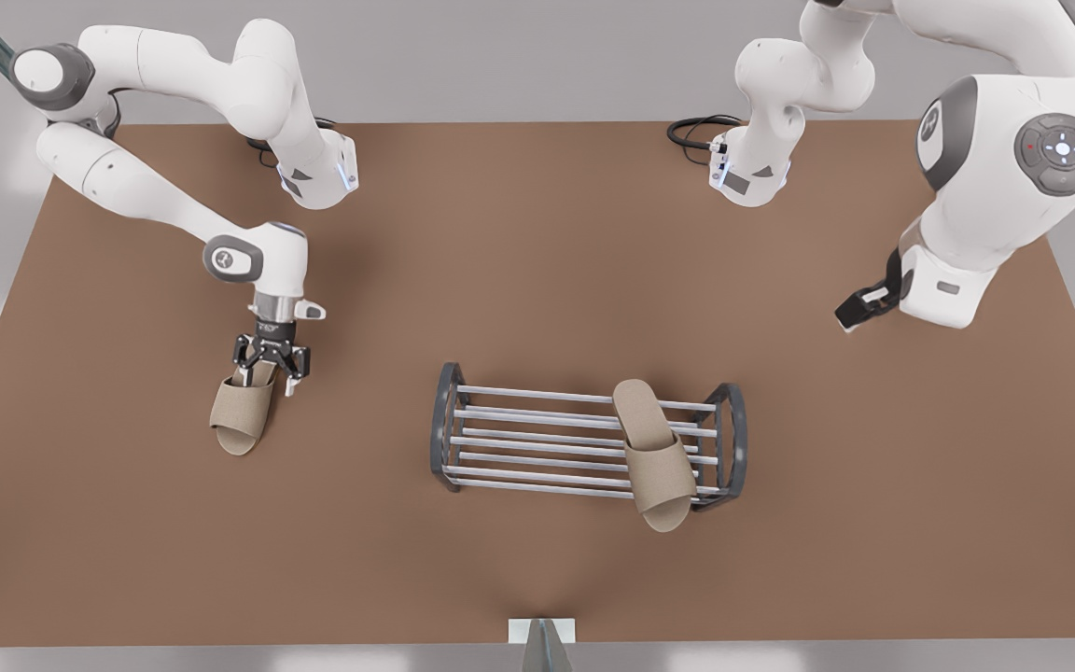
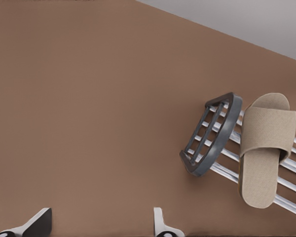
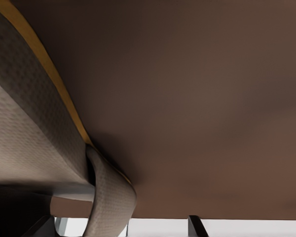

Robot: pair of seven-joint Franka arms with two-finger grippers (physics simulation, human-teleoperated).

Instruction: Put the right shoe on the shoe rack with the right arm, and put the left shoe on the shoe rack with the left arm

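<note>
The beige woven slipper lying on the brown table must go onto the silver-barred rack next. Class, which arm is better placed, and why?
The right arm. The right gripper is already open at that beige woven slipper. The left gripper hangs open beyond the silver-barred rack, where the other slipper already rests.

My work surface: one brown matte tabletop (image 1: pixel 537 280), evenly lit, soft shadows. Beyond its far edge I see a pale grey floor (image 1: pixel 500 56). Coiled black cable (image 1: pixel 691 131) at that edge.

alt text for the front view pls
One beige slipper lies across the shoe rack mid-table, toward the front view's right. At the left, the right gripper is open at the other slipper; the left gripper hovers open at the right.
</note>
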